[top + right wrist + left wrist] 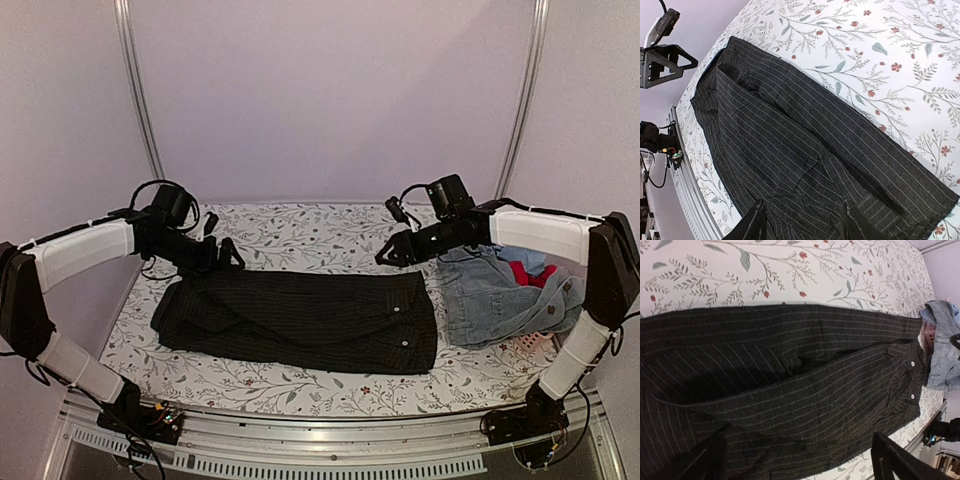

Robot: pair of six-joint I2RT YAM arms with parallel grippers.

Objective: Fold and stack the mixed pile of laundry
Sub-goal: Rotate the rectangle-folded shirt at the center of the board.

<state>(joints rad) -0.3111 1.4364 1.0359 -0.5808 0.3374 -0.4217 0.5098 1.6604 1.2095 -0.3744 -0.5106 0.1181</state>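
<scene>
While both arms hang over the far edge of the black pinstriped shirt [300, 320], neither one's actually got hold of anything. The left gripper [228, 250] sits above the shirt's far left corner. In its wrist view the two fingers [895, 462] are spread wide, with just striped cloth showing between them and nothing pinched. The right gripper [388, 255] is over the far right corner. Its fingers [752, 227] are apart too, though they're dark against dark fabric, so I can't tell if the tips brush the cloth or float just off it.

The shirt itself lies flat across the middle of the floral table [300, 225] as a wide folded rectangle. Two white buttons [400, 325] show near its right end, and a loose fold runs diagonally across the top layer.

The rest of the laundry is bunched at the right, just beside the shirt's right edge. That's faded denim [485, 300] in front, with a red garment [520, 272] and a pale blue piece [535, 258] poking up behind it, under the right arm.
</scene>
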